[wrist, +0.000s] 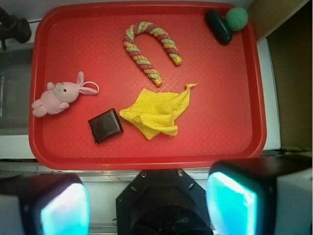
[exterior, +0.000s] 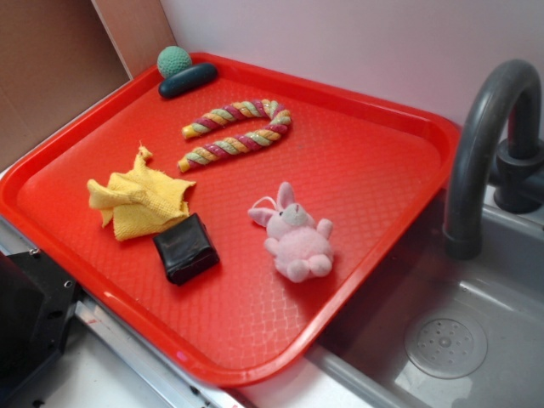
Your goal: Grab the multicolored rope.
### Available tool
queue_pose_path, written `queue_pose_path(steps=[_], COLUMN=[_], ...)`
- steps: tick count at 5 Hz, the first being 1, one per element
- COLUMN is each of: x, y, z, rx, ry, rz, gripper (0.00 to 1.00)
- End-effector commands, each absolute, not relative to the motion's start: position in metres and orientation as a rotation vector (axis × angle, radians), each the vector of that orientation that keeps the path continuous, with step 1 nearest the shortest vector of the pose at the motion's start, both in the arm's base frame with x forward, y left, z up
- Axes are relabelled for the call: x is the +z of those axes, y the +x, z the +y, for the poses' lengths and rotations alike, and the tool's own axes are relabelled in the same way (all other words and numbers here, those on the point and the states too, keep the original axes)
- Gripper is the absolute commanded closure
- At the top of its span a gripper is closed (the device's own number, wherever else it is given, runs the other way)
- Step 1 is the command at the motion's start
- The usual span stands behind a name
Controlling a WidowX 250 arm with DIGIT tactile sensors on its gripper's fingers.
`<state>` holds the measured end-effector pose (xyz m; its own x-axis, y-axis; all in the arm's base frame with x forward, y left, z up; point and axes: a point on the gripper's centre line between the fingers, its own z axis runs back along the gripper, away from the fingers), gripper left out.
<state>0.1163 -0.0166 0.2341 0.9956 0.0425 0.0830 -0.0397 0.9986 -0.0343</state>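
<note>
On the red plastic tray (wrist: 254, 98), toward its far end: the multicolored rope (wrist: 150, 46), a thick twisted cord bent like a cane, lying free, nothing on top. Just beside its lower end, a crumpled yellow cloth (wrist: 156, 113); next to that, a dark square block (wrist: 105, 126). Well apart, a pink plush bunny (wrist: 61, 94), a green knitted ball (wrist: 236, 18) touching a dark oblong piece (wrist: 218, 26). Below the tray's near edge, the pincer (wrist: 146, 203), wide, empty, fingers (wrist: 230, 203) blurred and cut off by the frame.
</note>
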Motion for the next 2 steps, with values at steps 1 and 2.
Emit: queue_pose_path(steps=[1, 2], x=[0.234, 0.224], y=[0.116, 0.132], z=[-0.017, -0.020], rx=[0.041, 0.264], ry=[-0.033, -0.098], rz=[-0.084, -0.123], gripper=[0.00, 0.00])
